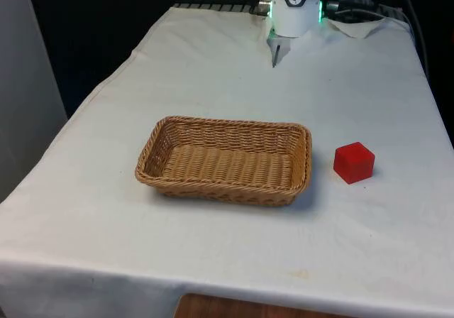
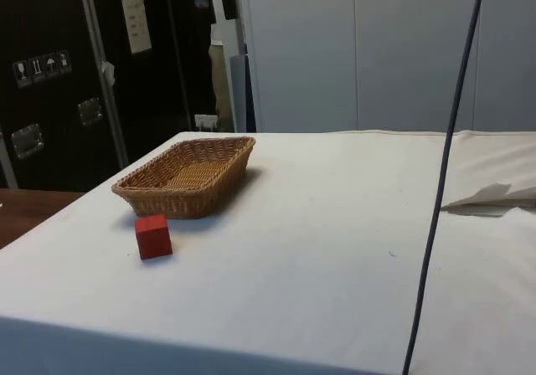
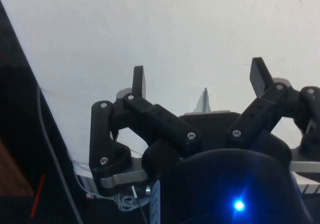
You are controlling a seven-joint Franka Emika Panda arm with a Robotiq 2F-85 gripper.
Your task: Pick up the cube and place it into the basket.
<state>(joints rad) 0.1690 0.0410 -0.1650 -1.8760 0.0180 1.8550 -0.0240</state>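
Note:
A red cube [image 1: 354, 162] rests on the white cloth, to the front view's right of the basket; the side view has the cube [image 2: 153, 236] just in front of the basket's near end. The woven wicker basket [image 1: 159, 147] lies empty in the middle of the table, and its rim [image 2: 167, 199] faces up. My gripper [image 3: 200, 79] is open over bare cloth near the table's far end, with nothing between its fingers [image 3: 139, 81]. It is well away from both cube and basket.
The robot's base [image 1: 294, 9] stands at the far end of the table. A crumpled fold of cloth [image 2: 490, 197] lies near it. A dark cable [image 2: 444, 174] hangs across the side view. Wide bare cloth surrounds the basket.

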